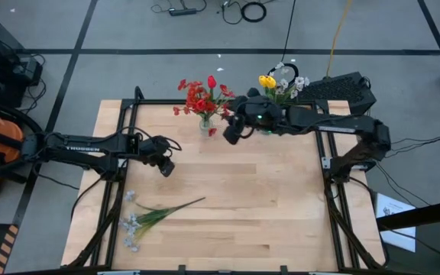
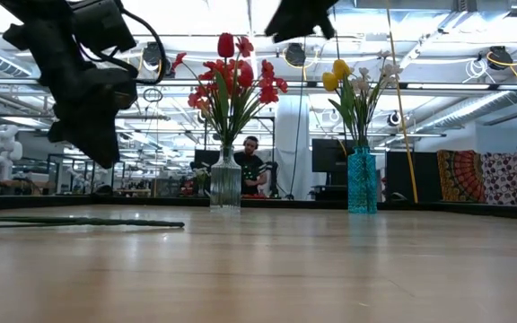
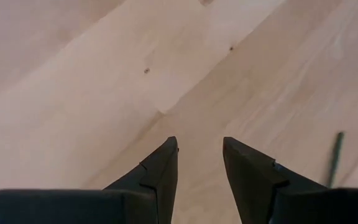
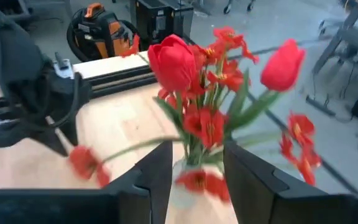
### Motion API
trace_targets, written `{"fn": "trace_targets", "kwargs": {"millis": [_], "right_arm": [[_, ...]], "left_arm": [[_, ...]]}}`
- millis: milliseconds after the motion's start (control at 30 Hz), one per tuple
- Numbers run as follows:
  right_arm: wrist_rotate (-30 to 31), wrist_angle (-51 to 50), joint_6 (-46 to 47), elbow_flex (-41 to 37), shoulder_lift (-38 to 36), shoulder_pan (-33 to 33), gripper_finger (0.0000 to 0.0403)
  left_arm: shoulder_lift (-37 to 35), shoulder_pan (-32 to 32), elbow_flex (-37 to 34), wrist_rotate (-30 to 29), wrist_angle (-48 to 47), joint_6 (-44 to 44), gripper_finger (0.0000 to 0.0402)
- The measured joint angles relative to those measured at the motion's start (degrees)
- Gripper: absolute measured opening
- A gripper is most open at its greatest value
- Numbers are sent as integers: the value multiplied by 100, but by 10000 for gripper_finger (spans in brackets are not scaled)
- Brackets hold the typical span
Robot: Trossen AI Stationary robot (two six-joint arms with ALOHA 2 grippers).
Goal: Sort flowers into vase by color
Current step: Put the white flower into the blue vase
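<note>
Overhead, white-grey sprays lie on the desk; red flowers fill the clear vase. Left pincer and right pincer gape, seemingly empty.

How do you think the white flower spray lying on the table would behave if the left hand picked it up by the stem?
The white spray has a long thin stem, so it would probably droop at both ends. It looks light, and likely to swivel in the open left hand. Lying flat, it could slide on the smooth table if pushed.
</note>
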Motion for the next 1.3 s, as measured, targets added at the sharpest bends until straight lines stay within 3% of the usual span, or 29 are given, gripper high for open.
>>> {"fn": "trace_targets", "kwargs": {"millis": [200, 433, 700, 1033, 1167, 1300], "right_arm": [[7, -1693, 563, 4, -542, 125, 122], [12, -3605, 1003, 4, -650, 142, 108], [12, -4572, 1064, -2, -611, 255, 91], [8, -4738, 785, -2, -611, 645, 80], [-177, -4877, 785, -2, -629, 806, 79], [-306, -5007, 791, -2, -650, 979, 79]], "left_arm": [[0, -350, -1, -35, 240, -1434, 134], [0, -794, -1, -317, 312, -3432, 134], [38, -1676, 6, -871, 627, -4777, 134], [1095, -2806, 787, -1664, 669, -5325, 134], [1742, -3066, 1270, -1600, 485, -5050, 134], [2293, -3236, 1638, -889, -84, -5043, 134]]}}
